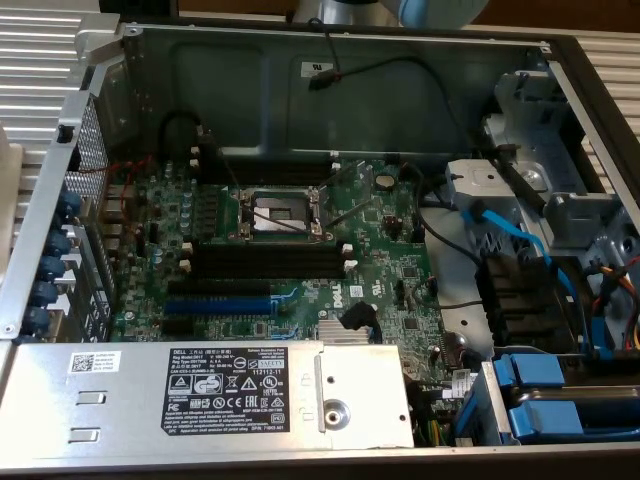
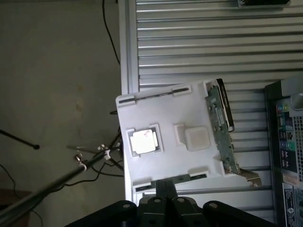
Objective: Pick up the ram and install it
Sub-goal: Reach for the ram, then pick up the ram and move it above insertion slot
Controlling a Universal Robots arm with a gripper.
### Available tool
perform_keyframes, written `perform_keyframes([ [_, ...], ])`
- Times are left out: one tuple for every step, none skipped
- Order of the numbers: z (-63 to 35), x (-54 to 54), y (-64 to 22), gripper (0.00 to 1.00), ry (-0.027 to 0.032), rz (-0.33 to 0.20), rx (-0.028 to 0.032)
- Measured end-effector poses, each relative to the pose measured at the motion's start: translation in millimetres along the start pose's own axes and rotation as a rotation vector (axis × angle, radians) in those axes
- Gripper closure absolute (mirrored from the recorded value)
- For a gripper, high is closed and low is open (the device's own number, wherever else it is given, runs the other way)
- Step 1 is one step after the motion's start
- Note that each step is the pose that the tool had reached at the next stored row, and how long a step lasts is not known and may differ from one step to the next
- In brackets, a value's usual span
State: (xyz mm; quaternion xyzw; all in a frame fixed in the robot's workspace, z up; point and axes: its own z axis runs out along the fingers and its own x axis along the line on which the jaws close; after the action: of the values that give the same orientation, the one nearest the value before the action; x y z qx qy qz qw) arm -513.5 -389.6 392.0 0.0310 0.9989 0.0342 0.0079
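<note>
Exterior view: the open computer case (image 1: 330, 70) is lying flat with the motherboard (image 1: 390, 215) facing up. The black memory slots (image 1: 270, 258) are sitting unfilled at six o'clock of the CPU socket (image 1: 278, 212), with the blue expansion slot (image 1: 225, 303) at seven o'clock of them. Wrist view: the gripper (image 2: 165, 185) is hovering with its fingers pressed together, gripping nothing, over the near edge of a white tray (image 2: 165, 113) on the slatted table (image 2: 203, 42). The ram (image 2: 155, 93), seemingly that thin dark stick, is standing on edge in the tray's far-edge slot, apart from the fingers

Ribbed metal tabletop (image 2: 199, 47); grey floor (image 2: 57, 71)
</note>
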Motion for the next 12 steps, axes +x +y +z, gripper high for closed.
perform_keyframes([
  [-0.2,-0.7,-0.3,0.89,0.0003,0.0,0.0001],
  [-0.1,-1.9,-0.3,0.89,0.0002,0.0,0.0001],
  [0.0,-2.0,0.2,0.89,0.0,0.0,0.0001],
  [0.0,-2.2,0.7,0.89,0.0001,0.0,-0.0001],
  [0.0,-2.2,0.8,0.89,0.0003,0.0,-0.001],
  [-0.1,-2.2,0.8,0.89,0.0005,0.0,-0.0025],
  [-0.1,-2.2,0.8,0.89,0.0005,0.0,-0.0035],
  [-0.1,-2.2,0.8,0.89,0.0005,0.0,-0.0035],
  [0.0,-2.2,0.8,0.89,0.0004,0.0,-0.0036],
  [0.0,-2.2,0.8,0.89,0.0004,0.0,-0.0036],
  [0.0,-2.2,0.8,0.89,0.0004,0.0,-0.0036],
  [0.0,-2.2,0.8,0.89,0.0004,0.0,-0.0036],
])
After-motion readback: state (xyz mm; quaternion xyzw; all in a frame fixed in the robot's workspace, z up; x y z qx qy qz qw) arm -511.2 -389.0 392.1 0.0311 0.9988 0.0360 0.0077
